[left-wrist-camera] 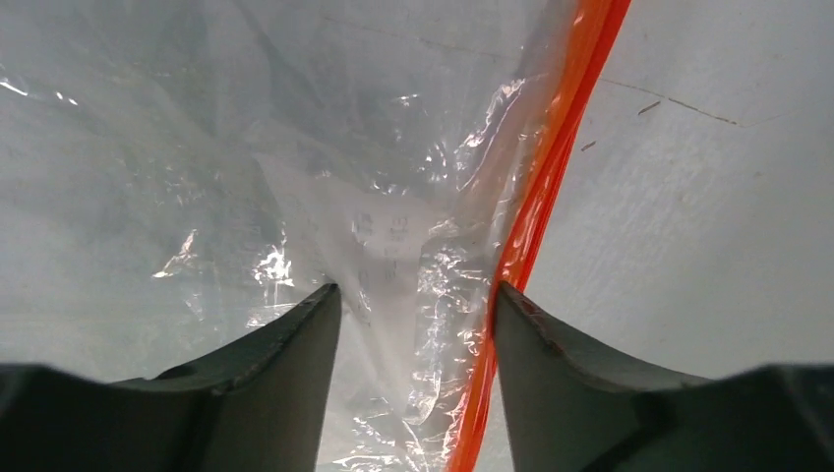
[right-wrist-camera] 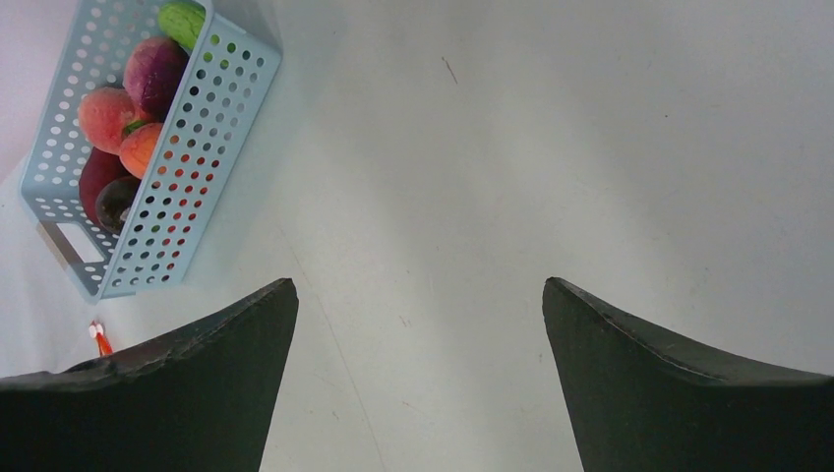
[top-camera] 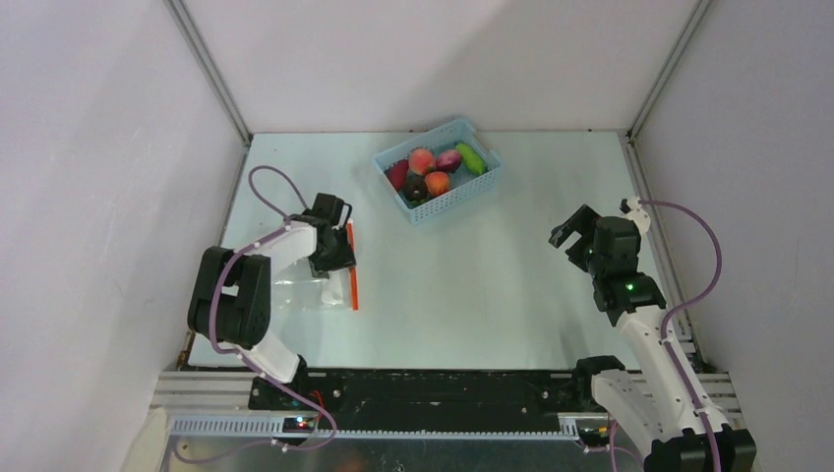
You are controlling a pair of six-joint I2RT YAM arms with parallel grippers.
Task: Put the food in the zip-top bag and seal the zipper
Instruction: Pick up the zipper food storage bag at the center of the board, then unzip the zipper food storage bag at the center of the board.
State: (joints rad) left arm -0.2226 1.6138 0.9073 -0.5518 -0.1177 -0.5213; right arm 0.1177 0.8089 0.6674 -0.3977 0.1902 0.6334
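In blue basket (top-camera: 445,205) — food (top-camera: 434,171); L fingers (top-camera: 339,259) apart over bag (left-wrist-camera: 384,226), R fingers (top-camera: 574,227) wide apart.

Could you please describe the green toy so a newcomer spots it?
Find the light-blue perforated basket at the far middle of the table. The green toy lies at its right end beside a purple toy; it alone is elongated and green.

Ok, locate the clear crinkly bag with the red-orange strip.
Top view: the clear plastic bag lies on the table's left side, beneath the left gripper, apart from the light-blue perforated basket.
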